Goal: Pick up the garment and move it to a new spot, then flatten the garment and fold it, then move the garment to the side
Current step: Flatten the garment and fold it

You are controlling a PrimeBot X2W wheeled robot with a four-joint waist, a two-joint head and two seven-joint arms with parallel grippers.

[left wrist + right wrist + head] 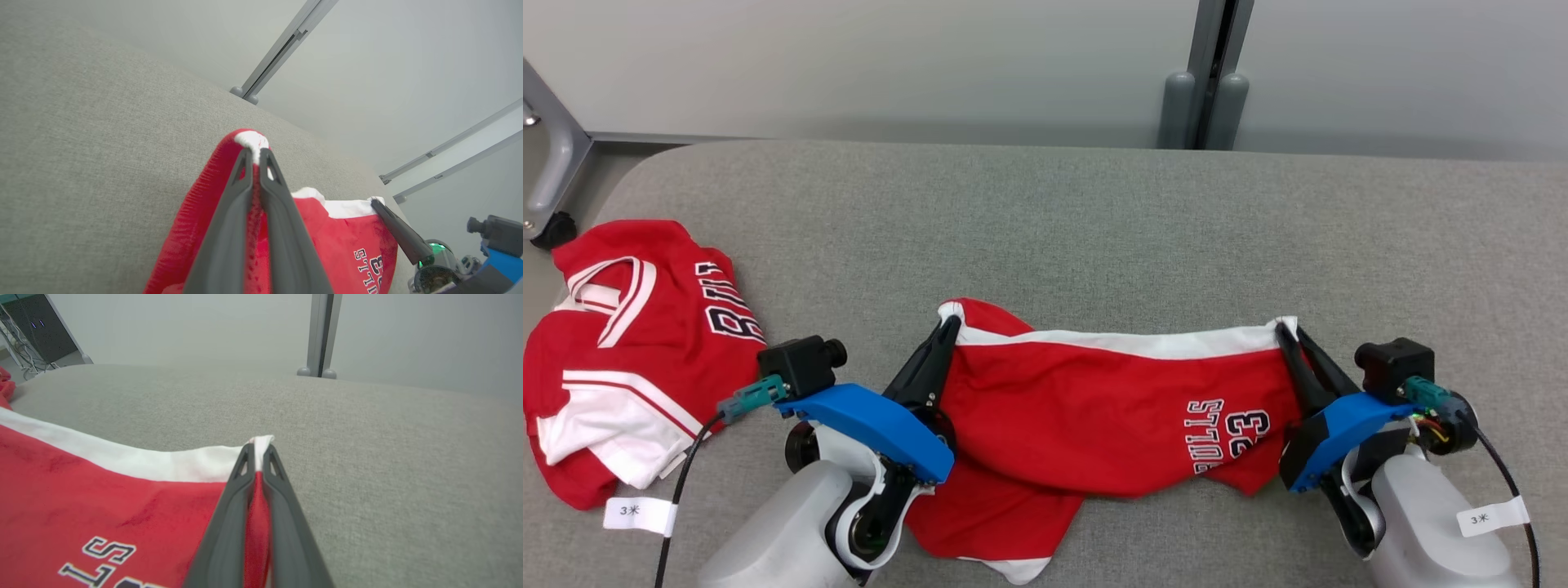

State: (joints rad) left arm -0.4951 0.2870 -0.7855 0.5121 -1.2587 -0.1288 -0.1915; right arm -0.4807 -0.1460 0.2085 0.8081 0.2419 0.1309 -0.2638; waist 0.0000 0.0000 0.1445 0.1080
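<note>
The garment [1094, 400] is a pair of red shorts with a white waistband and "BULLS 23" print, stretched across the near middle of the grey table [1094, 220]. My left gripper [947, 325] is shut on the waistband's left corner [253, 143]. My right gripper [1286, 328] is shut on the waistband's right corner [261, 442]. The band runs taut between the two grippers, and the shorts' legs hang toward the table's near edge. In the left wrist view the right gripper [374, 202] shows at the far corner of the red shorts [351, 237].
A second red and white jersey [629, 343] lies crumpled at the table's left edge. A grey post [1205, 98] stands behind the far edge and a wheeled metal frame [551, 171] sits at the far left. Bare grey cloth spreads beyond the shorts.
</note>
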